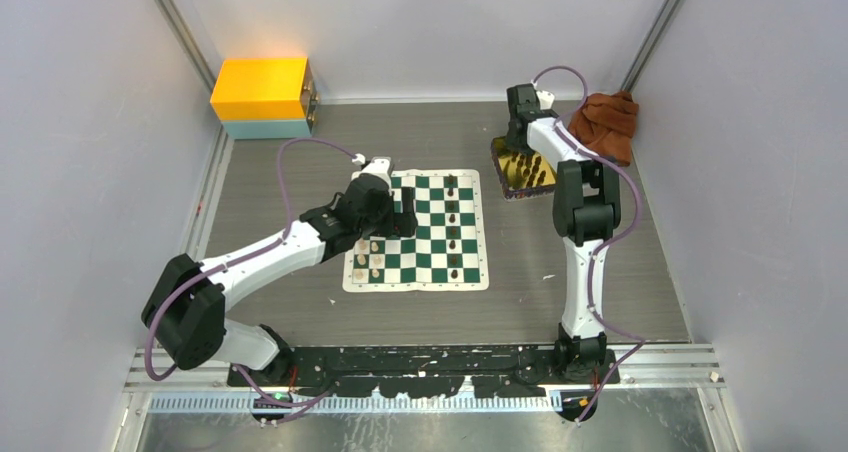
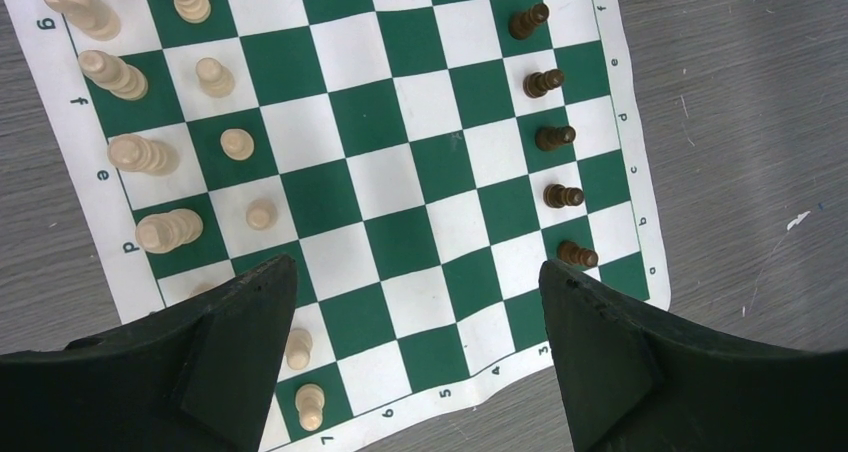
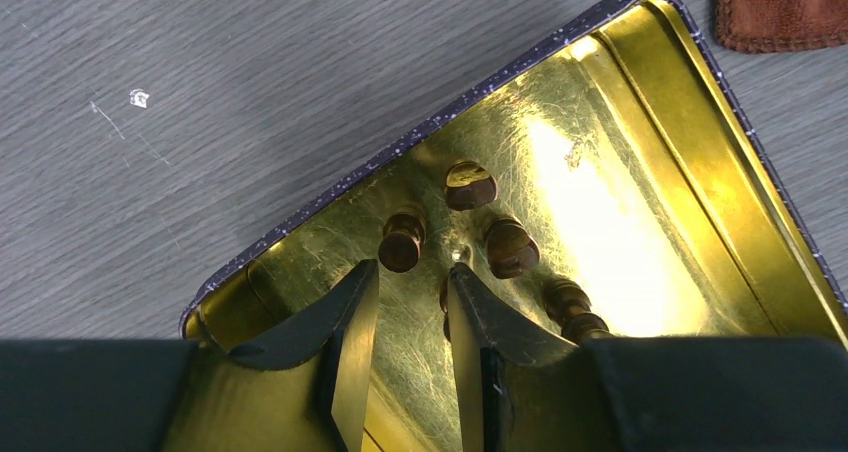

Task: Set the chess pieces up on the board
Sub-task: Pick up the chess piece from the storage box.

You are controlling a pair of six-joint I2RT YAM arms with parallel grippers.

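Note:
The green-and-white board lies mid-table. Cream chess pieces stand in two rows along its left side, and a line of dark pawns runs along its right side. My left gripper hangs open over the board's near edge with two cream pawns and bare squares between its fingers. My right gripper is down inside the gold tray with its jaws a narrow gap apart. Several dark pieces stand just past its tips. One dark piece peeks out at the inner edge of the right finger, mostly hidden.
A yellow box on a teal base sits at the back left. A brown cloth lies just behind and right of the tray. Grey enclosure walls stand on both sides and at the back.

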